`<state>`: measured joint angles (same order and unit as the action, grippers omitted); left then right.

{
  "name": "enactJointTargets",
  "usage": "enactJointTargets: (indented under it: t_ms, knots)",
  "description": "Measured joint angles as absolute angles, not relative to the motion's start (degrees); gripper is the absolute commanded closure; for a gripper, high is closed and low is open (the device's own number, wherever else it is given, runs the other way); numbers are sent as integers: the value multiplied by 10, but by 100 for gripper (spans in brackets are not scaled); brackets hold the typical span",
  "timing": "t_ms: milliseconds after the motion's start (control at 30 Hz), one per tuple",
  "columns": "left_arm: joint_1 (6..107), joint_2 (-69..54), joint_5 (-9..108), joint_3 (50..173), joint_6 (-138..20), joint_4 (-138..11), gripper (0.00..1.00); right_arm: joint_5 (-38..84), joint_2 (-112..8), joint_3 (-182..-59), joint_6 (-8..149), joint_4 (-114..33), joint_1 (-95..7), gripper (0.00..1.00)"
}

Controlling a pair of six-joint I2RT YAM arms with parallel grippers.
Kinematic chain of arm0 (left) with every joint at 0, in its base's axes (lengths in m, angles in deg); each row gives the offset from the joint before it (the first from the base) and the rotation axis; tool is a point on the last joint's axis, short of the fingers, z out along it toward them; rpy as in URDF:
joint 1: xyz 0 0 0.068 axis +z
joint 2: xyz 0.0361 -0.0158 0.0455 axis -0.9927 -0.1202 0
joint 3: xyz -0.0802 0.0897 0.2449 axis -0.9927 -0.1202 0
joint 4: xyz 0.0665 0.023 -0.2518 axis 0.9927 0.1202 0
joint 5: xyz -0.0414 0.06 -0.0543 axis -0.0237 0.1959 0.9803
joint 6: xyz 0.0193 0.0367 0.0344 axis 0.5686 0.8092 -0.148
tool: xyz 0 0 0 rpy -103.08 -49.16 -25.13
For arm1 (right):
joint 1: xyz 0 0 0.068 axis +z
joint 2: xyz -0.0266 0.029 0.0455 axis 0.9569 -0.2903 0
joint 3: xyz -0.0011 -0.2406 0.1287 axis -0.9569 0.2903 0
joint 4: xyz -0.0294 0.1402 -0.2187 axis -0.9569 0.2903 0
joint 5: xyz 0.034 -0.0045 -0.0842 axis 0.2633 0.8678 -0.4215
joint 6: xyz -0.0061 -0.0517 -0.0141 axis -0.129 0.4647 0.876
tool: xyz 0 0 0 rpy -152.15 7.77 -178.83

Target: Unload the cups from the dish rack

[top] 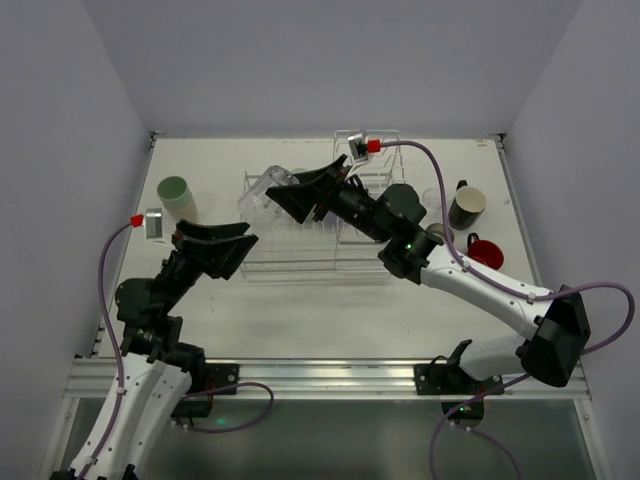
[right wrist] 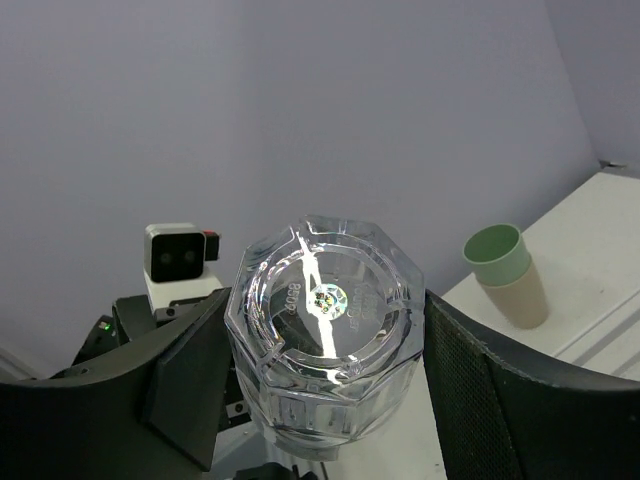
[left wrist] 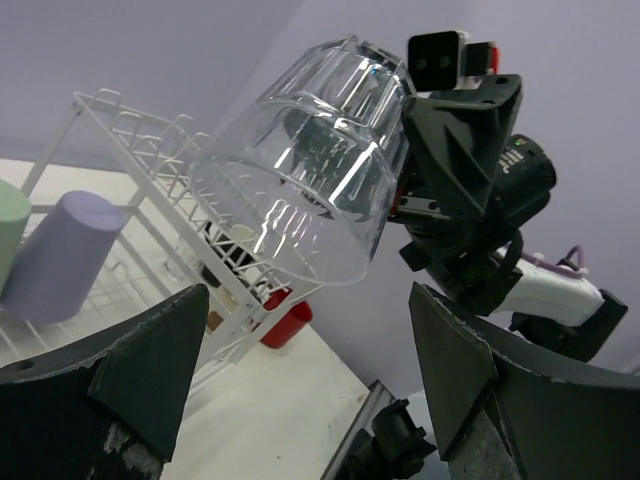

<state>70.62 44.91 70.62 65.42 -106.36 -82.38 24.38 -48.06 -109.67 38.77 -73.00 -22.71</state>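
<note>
My right gripper (top: 290, 196) is shut on a clear glass (top: 262, 190) and holds it tilted in the air above the left part of the white wire dish rack (top: 300, 255). In the right wrist view the glass (right wrist: 325, 330) sits base-up between my fingers (right wrist: 185, 385). My left gripper (top: 218, 250) is open and empty just left of the rack, below the glass (left wrist: 300, 180). A lavender tumbler (left wrist: 60, 255) lies in the rack (left wrist: 150, 150), with a pale green one (left wrist: 8, 230) beside it.
A pale green cup stacked on a beige one (top: 176, 195) stands on the table at far left, also in the right wrist view (right wrist: 503, 262). A black mug (top: 466, 206) and a red mug (top: 486, 251) stand right of the rack. The red mug (left wrist: 282, 320) shows behind the wires.
</note>
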Motion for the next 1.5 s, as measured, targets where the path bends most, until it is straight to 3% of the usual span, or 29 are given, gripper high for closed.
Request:
enactJointTargets:
  t_ms: [600, 667, 767, 867, 967, 1000, 1100, 1133, 1167, 1500]
  knots:
    - [706, 428, 761, 638, -1126, -948, 30, 265, -526, -1068, 308, -800, -198, 86]
    - [706, 431, 761, 638, -1126, -948, 37, 266, -526, -1068, 305, -806, -198, 86]
    - [706, 432, 755, 638, -1122, -948, 56, 267, -529, -1068, 297, -819, -195, 85]
    - [706, 424, 746, 639, -1116, -948, 79, 268, -537, -1068, 291, -828, -185, 82]
    - [706, 419, 736, 651, -1109, -941, 100, 263, -541, -1062, 281, -838, -187, 64]
    - [705, 418, 736, 658, -1104, -932, 100, 262, -541, -1060, 274, -843, -187, 46]
    - [699, 419, 733, 695, -1067, -868, 100, 256, -537, -1048, 262, -865, -186, 22]
    - [696, 418, 732, 712, -1050, -834, 100, 251, -534, -1042, 258, -868, -186, 8]
    - [693, 418, 721, 729, -1030, -797, 100, 248, -527, -1034, 264, -863, -186, 3]
    - [703, 265, 489, 922, -805, -435, 100, 224, -365, -951, 367, -700, -173, 1]
